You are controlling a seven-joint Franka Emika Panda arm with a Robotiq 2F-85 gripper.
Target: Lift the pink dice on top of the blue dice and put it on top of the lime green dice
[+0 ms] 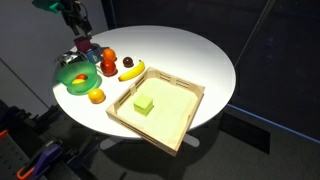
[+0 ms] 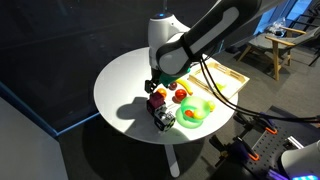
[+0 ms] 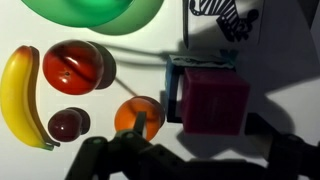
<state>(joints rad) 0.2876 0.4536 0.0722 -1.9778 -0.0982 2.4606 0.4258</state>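
Observation:
The pink dice (image 3: 215, 105) sits on top of the blue dice (image 3: 174, 92); only the blue edge shows beneath it in the wrist view. My gripper (image 3: 200, 152) is open just above the stack, not touching the pink dice. In the exterior views the gripper (image 1: 80, 38) (image 2: 155, 88) hangs over the pink dice (image 1: 84, 47) (image 2: 157, 101) near the table's edge. The lime green dice (image 1: 144, 103) lies in the wooden tray (image 1: 185, 118), away from the gripper.
A green bowl (image 1: 75, 72) (image 2: 196, 110) stands beside the stack. A banana (image 3: 20, 95), a red fruit (image 3: 75, 65), a small dark fruit (image 3: 68, 123) and an orange (image 3: 138, 115) lie close by. A black-and-white patterned object (image 3: 225, 15) sits beside the stack.

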